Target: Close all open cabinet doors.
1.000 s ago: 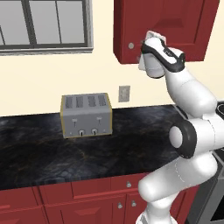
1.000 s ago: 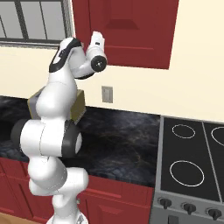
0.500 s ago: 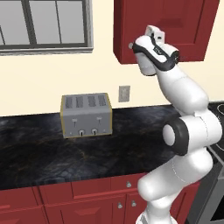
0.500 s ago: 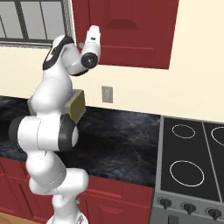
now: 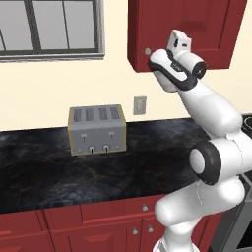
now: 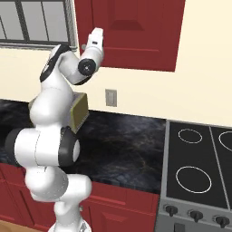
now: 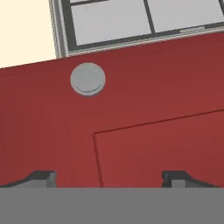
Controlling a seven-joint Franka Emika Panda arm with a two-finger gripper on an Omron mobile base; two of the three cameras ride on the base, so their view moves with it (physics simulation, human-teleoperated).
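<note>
Up against the wall cabinet, the gripper [image 7: 109,177] faces the cabinet door [image 5: 197,29] at close range, its jaws spread wide and holding nothing. A round silver knob [image 7: 88,79] sits near the door's lower corner, just beside the window [image 5: 49,29] frame's edge. Below, the black counter [image 5: 64,172] lies open around the toaster [image 5: 97,129]. No writing is legible.

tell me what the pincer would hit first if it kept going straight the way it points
Most likely the cabinet door. In the hand view the open pincer faces the red panel squarely, its knob off to one side of the line. How near the door is cannot be told.
</note>
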